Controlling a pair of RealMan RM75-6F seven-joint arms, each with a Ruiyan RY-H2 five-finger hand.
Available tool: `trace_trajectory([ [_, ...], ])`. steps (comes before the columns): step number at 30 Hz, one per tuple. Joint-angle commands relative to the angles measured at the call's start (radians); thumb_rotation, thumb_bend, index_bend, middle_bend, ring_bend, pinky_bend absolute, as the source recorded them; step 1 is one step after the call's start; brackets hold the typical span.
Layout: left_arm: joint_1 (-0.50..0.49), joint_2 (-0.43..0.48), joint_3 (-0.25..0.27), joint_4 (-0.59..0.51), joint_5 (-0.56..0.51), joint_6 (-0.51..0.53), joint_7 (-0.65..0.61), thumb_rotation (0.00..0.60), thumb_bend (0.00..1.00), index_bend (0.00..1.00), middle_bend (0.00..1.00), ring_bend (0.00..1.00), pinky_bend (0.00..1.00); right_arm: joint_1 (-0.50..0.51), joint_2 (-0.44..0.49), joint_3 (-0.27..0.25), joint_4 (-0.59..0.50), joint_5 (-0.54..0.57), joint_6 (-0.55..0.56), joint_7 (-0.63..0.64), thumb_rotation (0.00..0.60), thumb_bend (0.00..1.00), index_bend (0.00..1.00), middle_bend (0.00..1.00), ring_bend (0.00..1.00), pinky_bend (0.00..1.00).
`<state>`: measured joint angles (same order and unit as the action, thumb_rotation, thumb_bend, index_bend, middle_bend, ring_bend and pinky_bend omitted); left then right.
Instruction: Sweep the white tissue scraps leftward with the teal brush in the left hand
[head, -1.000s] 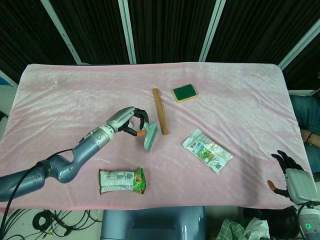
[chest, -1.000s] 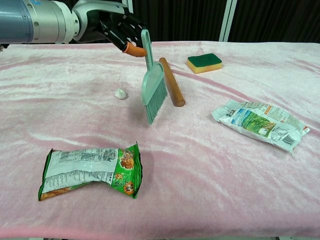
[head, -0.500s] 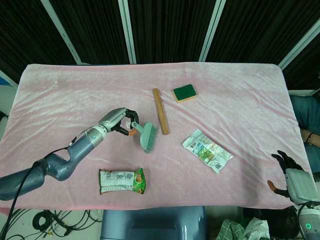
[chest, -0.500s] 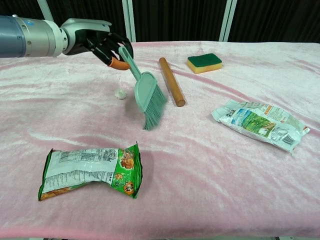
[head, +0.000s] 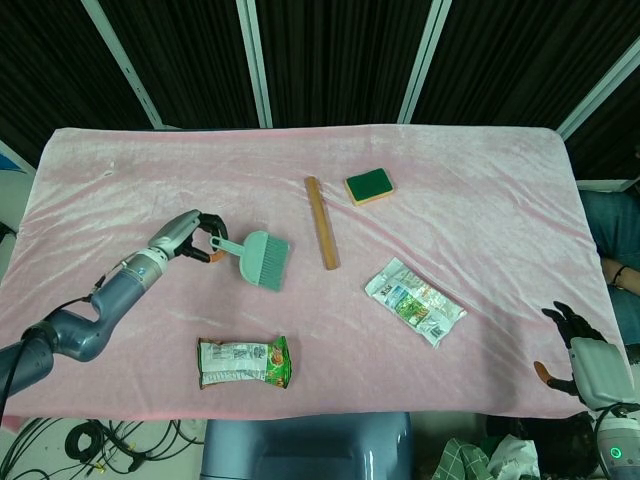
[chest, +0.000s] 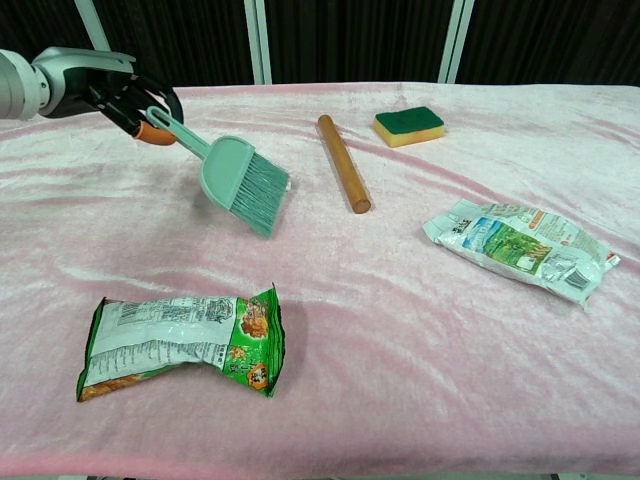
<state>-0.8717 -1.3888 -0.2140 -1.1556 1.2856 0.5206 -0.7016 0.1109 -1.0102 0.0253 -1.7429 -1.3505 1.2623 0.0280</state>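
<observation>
My left hand (head: 190, 238) (chest: 130, 95) grips the handle of the teal brush (head: 260, 260) (chest: 240, 182) at the left of the pink cloth. The brush head points right and down, with its bristles low over the cloth. A bit of white tissue shows at the right edge of the bristles in the chest view; the brush head covers the spot where one lay. My right hand (head: 578, 348) hangs off the table's front right corner, fingers apart and holding nothing; the chest view does not show it.
A wooden stick (head: 321, 222) (chest: 343, 163) lies right of the brush. A green and yellow sponge (head: 369, 187) (chest: 409, 125) sits behind it. A green snack bag (head: 243, 362) (chest: 185, 340) lies near the front edge, a white packet (head: 414, 301) (chest: 520, 245) at the right.
My left hand has swept the brush leftward, away from the wooden stick, and the brush has tilted flatter. The tissue scrap seen before is now mostly out of sight. The right hand has not moved.
</observation>
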Motion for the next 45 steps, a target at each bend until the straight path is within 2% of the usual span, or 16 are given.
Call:
trace_trajectory([
  [1,0.011,0.011,0.009,0.013,0.016,0.004,-0.015,0.6,0.55,0.78,0.63,0.25,0.27,0.0,0.0,0.0,0.0,0.0,0.0,0.0,0.6,0.22,0.17,0.07,0.14,0.26],
  [8,0.027,0.04,0.006,0.011,0.019,0.023,-0.03,0.6,0.55,0.78,0.63,0.25,0.27,0.001,0.0,-0.001,0.001,-0.001,-0.001,0.0,0.6,0.22,0.17,0.07,0.14,0.26],
  [23,0.03,0.118,-0.061,-0.138,0.044,0.17,-0.002,0.6,0.55,0.78,0.63,0.25,0.27,0.001,-0.001,0.0,0.002,-0.002,0.001,-0.003,0.6,0.22,0.17,0.07,0.14,0.26],
  [29,0.043,0.203,-0.051,-0.205,0.017,0.178,0.124,0.6,0.55,0.79,0.63,0.25,0.27,0.001,-0.001,0.0,0.002,-0.002,0.0,-0.003,0.6,0.22,0.17,0.07,0.14,0.26],
  [34,0.063,0.272,-0.019,-0.256,-0.054,0.19,0.339,0.6,0.55,0.79,0.63,0.25,0.27,-0.001,-0.002,0.0,0.001,-0.002,0.004,-0.009,0.6,0.22,0.17,0.07,0.14,0.26],
  [40,0.085,0.304,0.001,-0.299,-0.119,0.224,0.485,0.6,0.55,0.78,0.63,0.25,0.28,-0.001,-0.003,0.001,0.001,0.0,0.007,-0.011,0.6,0.22,0.17,0.07,0.14,0.26],
  [45,0.097,0.334,0.04,-0.328,-0.182,0.21,0.603,0.6,0.55,0.78,0.62,0.25,0.28,-0.001,-0.003,0.001,0.001,-0.001,0.006,-0.012,0.6,0.22,0.17,0.07,0.14,0.26],
])
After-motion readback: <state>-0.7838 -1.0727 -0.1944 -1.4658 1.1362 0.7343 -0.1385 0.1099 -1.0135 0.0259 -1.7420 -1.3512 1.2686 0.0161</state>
